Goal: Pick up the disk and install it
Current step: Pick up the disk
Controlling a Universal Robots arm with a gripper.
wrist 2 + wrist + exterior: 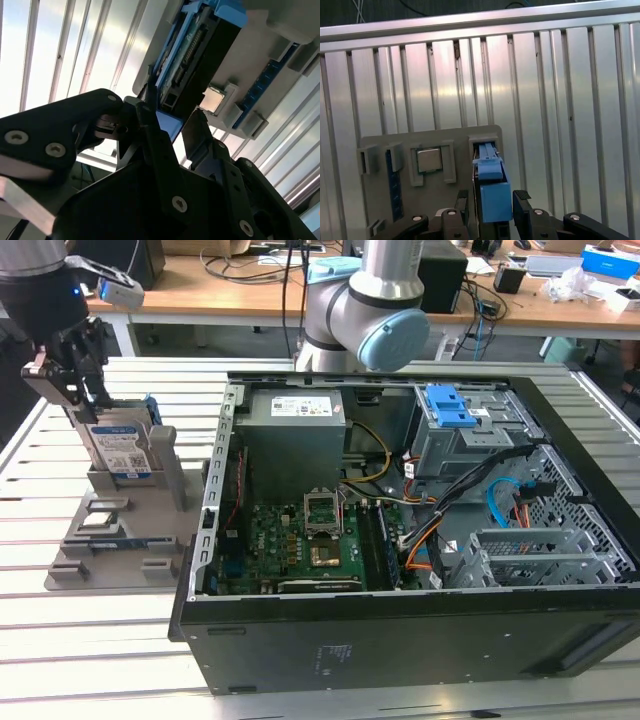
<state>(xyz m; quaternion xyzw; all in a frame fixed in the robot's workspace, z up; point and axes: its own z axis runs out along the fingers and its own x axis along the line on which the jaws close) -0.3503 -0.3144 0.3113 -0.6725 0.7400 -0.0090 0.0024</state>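
Note:
The disk [120, 450], a silver drive with a white-and-blue label and a blue carrier frame, stands on edge in a slot of the grey holder [135, 540] at the exterior view's left. My gripper [92, 400] is down over its top edge. In both wrist views the black fingers sit on either side of the disk [492, 185], and the gripper [492, 205] is open. In the second wrist view, a thin gap shows between the disk's [192, 65] blue frame and one finger [197, 125] of the gripper [172, 122]. The disk is seated in its slot.
The open computer case [400, 490] lies in the middle of the slatted metal table [60, 660]. It holds a motherboard, cables and a drive bay with a blue latch [448, 410]. The holder [440, 142] also carries a square chip [429, 160] and a blue strip part [394, 185].

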